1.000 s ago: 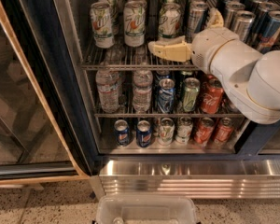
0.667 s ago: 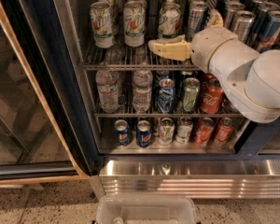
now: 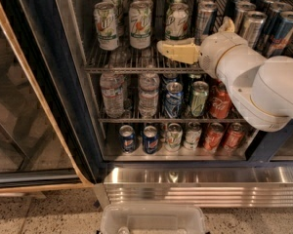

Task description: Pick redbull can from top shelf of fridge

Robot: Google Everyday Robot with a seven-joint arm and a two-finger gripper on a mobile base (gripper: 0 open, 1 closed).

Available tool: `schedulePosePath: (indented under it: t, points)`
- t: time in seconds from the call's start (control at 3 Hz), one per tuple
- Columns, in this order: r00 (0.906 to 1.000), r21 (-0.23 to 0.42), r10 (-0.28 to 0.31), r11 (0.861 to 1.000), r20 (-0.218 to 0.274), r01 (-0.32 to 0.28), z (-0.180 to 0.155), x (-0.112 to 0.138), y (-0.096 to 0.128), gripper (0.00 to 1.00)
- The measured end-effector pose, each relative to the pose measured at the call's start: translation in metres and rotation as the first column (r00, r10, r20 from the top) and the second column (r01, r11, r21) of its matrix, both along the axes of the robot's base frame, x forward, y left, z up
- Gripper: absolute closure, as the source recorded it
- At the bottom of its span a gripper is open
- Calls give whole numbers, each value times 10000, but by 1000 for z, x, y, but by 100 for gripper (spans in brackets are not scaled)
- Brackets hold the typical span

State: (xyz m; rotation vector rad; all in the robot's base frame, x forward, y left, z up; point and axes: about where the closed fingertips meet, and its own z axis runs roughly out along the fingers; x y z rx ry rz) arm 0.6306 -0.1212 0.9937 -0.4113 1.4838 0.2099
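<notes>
Only my arm's budged since a second ago
My gripper [image 3: 178, 51] hangs at the top shelf [image 3: 132, 70] front rail, redbull can [image 3: 205, 21] just up-right of it; its grip is open.

Matt cream plastic pincer [image 3: 165, 48] at chrome wire top shelf [image 3: 129, 70], near glossy metal redbull can [image 3: 205, 18].

Cream jaws at chrome top shelf [image 3: 136, 70], silver-blue redbull can [image 3: 252, 29], white-green cans [image 3: 139, 23], red cans [image 3: 219, 101], white arm [image 3: 278, 89]

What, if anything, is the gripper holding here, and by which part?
Nothing visible is held. The gripper hangs at the front rail of the top shelf, low and left of the redbull can, which stands on the rack.
</notes>
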Motion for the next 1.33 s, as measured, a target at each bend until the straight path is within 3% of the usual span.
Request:
schedulePosePath:
  t: [0.33, 0.67, 1.33]
  points:
    - [9995, 136, -235, 9996, -210, 238, -6, 4, -2, 0]
    - [9987, 195, -320, 9993, -409, 328, -12, 9, -3, 13]
    - [9972, 153, -562, 9983, -490, 570, -11, 19, -12, 12]
